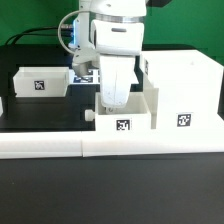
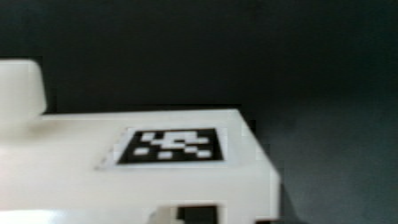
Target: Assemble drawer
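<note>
While the black table [image 1: 40,112] carries every loose part, the drawer's tall box shell [image 1: 180,90] stands at the exterior view's right. The knobbed tray [image 1: 125,120] lies close beside it, near the low border wall [image 1: 60,146], handy, I judge, for a short slide into the shell, and the second tray [image 1: 40,82] waits far left. The arm hangs over the near tray with its claw [image 1: 113,100] sunk inside, probably to grip a wall, though I cannot tell whether it is open or closed. Only the wrist view shows a marker tag [image 2: 175,146] close up on a white face, and only the exterior view shows the shell and both trays.
</note>
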